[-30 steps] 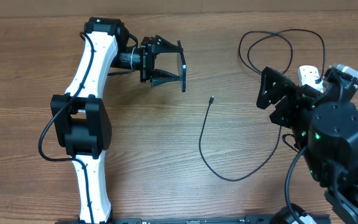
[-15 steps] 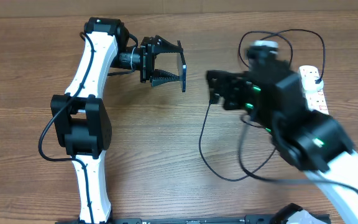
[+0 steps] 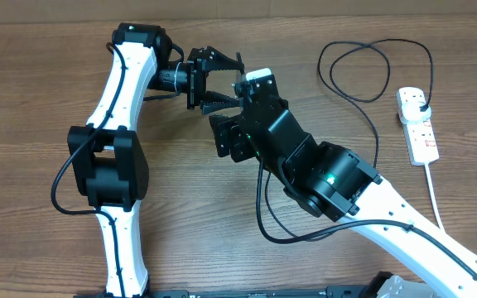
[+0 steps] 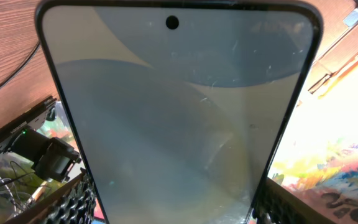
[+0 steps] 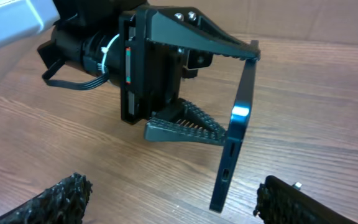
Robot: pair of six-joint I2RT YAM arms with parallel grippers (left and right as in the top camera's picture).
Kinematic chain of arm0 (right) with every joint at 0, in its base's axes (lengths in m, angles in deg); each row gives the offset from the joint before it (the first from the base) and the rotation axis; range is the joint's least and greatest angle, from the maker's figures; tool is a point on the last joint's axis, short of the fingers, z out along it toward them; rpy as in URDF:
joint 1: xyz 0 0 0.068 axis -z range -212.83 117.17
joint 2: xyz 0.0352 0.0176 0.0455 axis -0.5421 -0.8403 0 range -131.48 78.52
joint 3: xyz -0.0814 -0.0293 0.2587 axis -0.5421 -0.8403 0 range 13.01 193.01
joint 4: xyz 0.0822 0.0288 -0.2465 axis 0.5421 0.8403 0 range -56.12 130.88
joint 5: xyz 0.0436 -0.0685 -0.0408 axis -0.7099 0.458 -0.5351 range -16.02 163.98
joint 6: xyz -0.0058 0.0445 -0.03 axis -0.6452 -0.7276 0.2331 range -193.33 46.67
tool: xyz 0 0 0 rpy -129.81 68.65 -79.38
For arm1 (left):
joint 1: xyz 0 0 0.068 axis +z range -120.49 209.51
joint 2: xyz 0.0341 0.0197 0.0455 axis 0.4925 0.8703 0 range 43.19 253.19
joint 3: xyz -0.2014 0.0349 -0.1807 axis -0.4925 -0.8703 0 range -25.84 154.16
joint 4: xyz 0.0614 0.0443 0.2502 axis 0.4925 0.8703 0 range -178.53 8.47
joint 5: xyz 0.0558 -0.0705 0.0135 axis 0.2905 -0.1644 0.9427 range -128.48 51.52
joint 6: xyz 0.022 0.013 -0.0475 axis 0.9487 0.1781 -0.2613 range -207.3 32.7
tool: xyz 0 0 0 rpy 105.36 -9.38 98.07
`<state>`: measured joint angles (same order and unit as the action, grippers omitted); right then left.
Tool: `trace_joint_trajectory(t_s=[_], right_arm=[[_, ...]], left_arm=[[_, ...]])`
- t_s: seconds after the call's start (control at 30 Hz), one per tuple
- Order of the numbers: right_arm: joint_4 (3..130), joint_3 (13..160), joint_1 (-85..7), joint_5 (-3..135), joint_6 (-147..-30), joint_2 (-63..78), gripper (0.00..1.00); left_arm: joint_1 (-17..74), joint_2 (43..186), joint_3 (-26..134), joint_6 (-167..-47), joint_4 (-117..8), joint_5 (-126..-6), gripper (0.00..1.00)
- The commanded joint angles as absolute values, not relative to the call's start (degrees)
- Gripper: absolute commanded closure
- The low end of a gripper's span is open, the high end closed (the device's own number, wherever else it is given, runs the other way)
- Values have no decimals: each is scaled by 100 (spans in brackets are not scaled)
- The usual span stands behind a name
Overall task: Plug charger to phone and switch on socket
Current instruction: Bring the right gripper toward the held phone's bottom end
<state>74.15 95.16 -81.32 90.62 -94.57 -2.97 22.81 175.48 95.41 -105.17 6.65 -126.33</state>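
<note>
My left gripper (image 3: 235, 82) is shut on the phone (image 4: 179, 112) and holds it on edge well above the table. In the right wrist view the phone (image 5: 234, 140) shows edge-on, with a slot in the edge facing the camera. My right gripper (image 5: 182, 211) is open wide, high over the table, right in front of the phone; from overhead it (image 3: 226, 136) sits just below the left gripper and hides most of the phone. The charger cable (image 3: 305, 236) runs under my right arm and loops back (image 3: 371, 58) to the socket (image 3: 419, 128) at the far right. A small metal tip (image 5: 297, 185) shows by my right finger.
The white cord (image 3: 434, 190) of the power strip runs down the right side. My right arm (image 3: 330, 178) stretches diagonally across the middle of the table. My left arm (image 3: 114, 165) stands along the left side.
My right arm has swung from the right side across the table to the left, up to the phone, and uncovered the power strip. My left arm and the phone have not moved.
</note>
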Motion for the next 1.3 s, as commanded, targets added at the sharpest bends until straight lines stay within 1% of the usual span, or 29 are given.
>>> trace_joint_trajectory(t_s=[0.0,0.17,0.3,0.37,0.4,0.47,0.53,0.7,0.8,1.27], right_arm=[[7358,9601,-8136,9530,-9450,-459,14],[7205,9601,-8136,9830,-9450,-736,17],[7159,9601,-8136,10053,-9448,-776,23],[7142,9601,-8132,10057,-9448,-776,28],[7140,9601,-8117,10057,-9448,-776,33],[7140,9601,-8097,10057,-9446,-776,37],[7118,9601,-8097,10098,-9448,-776,37],[7006,9601,-8097,10127,-9448,-776,41],[6965,9601,-8097,10162,-9448,-776,46],[6993,9594,-7957,10221,-9586,-841,47]], left_arm=[[2254,17451,9692,-10536,658,-12898,31],[2230,17451,9692,-10536,658,-12902,32],[2233,17451,9692,-10536,661,-12904,32],[2233,17451,9692,-10536,658,-12902,32],[2230,17451,9692,-10536,658,-12904,32],[2233,17451,9692,-10536,661,-12902,32],[2230,17451,9692,-10536,658,-12902,32],[2230,17451,9692,-10536,661,-12904,32],[2230,17451,9692,-10536,661,-12904,31],[2230,17451,9692,-10532,682,-12909,32]])
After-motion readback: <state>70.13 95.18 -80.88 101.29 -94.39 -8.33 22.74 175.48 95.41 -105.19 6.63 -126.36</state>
